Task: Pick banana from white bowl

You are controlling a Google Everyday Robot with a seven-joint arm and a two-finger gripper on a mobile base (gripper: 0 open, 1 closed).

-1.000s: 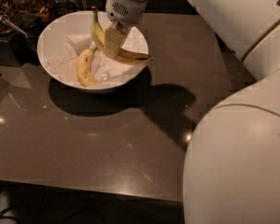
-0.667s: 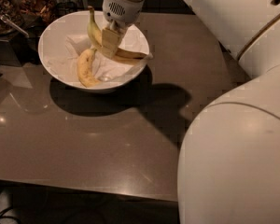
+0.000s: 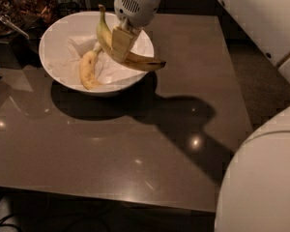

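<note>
We see the gripper (image 3: 121, 45) hanging over the three o'clock half of the white bowl (image 3: 55, 33), its two pale fingers drawn in tight on the middle of the banana (image 3: 141, 62), with only the fruit's thickness between them. The banana is slim and curved. Its greenish stem rises toward twelve o'clock beside the wrist housing (image 3: 134, 1), and its dark tip reaches past the bowl's rim toward four o'clock, hanging over the table. We cannot tell whether its underside is touching anything in the bowl. Inside the bowl, crumpled white paper (image 3: 77, 50) lines the bottom, and a second, plumper yellow banana (image 3: 88, 70) lies on it toward the seven o'clock side, apart from the gripper. The bowl stands at the eleven o'clock part of a dark, glossy table (image 3: 125, 153), which carries a few bright reflections of lamps and a heavy shadow (image 3: 183, 115) of bowl and arm running toward four o'clock. Beyond the table's ten o'clock corner we make out dim clutter (image 3: 12, 11) that we cannot identify. The robot's pale rounded body (image 3: 261, 182) fills the five o'clock corner of the view.
</note>
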